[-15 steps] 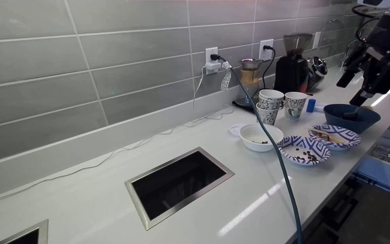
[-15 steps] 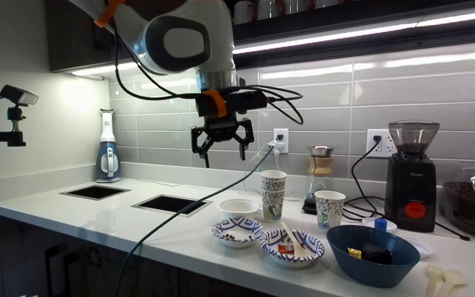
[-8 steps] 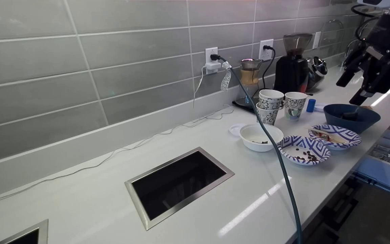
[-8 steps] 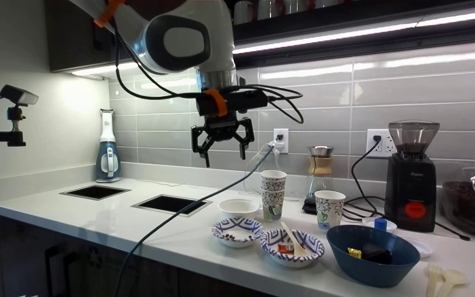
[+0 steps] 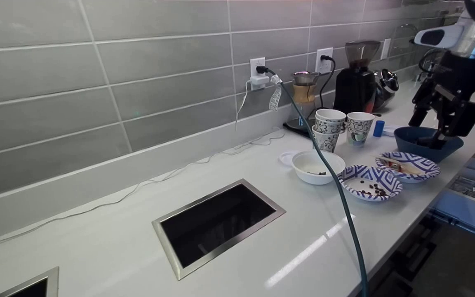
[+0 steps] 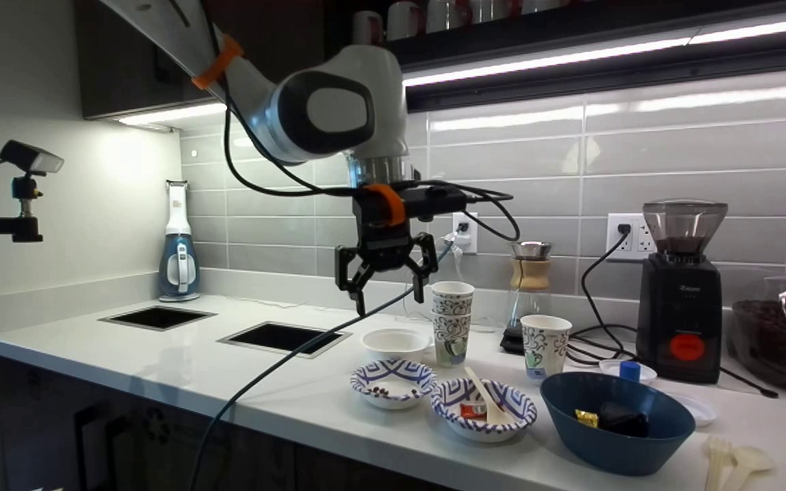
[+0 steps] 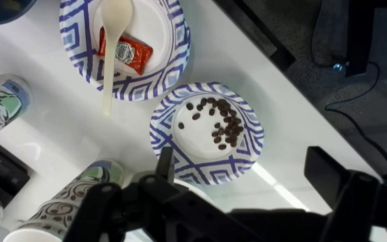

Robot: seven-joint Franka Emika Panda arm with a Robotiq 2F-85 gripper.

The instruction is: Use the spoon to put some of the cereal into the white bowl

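The cream spoon lies across a blue-and-white patterned bowl, over a red packet, its handle past the rim. Beside it, a second patterned bowl holds dark brown bean-like pieces; whether these are the cereal I cannot tell. Behind that is the white bowl, with a few dark bits at its bottom; in the wrist view the gripper hides most of it. My gripper hangs above the bowls, fingers down. It stands open in the wrist view, nothing between its fingers.
A teal cord drops from the wall outlet across the counter, in front of the white bowl. Patterned paper cups, a glass carafe and a dark blue bowl stand nearby. A fork and another spoon lie at the counter's near right.
Over the last half second the arm has come down, and in an exterior view also a little to the right. The gripper stays open. Bowls and spoon have not moved.
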